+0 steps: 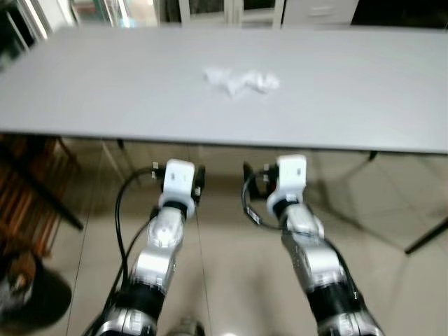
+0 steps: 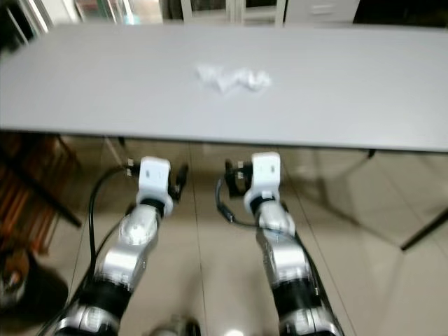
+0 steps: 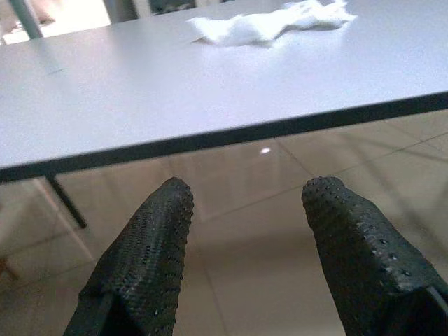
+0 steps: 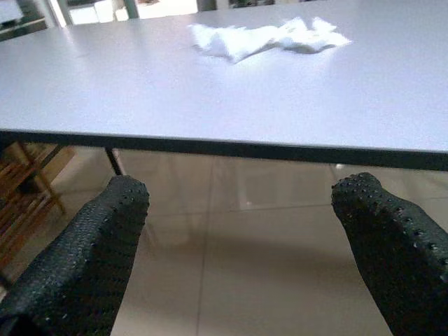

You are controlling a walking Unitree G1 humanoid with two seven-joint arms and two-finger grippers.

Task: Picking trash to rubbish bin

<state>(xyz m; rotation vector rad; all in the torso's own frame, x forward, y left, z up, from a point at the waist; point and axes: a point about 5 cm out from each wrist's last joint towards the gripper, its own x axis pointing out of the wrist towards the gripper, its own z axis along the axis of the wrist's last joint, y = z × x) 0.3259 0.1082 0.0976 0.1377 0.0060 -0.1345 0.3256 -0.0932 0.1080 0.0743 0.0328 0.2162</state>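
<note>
Though spread, fingers (image 3: 168, 231) below tissue (image 3: 269, 28).

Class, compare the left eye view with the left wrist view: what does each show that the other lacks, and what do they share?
The left eye view alone takes in both silver arms held below the table's near edge, a dark round object on the floor at the robot's left, and the right claw, open in its wrist view. The left wrist view alone shows the left claw up close, its dotted black fingers apart. Both show the grey table, the crumpled white tissue on it, and tiled floor.
</note>
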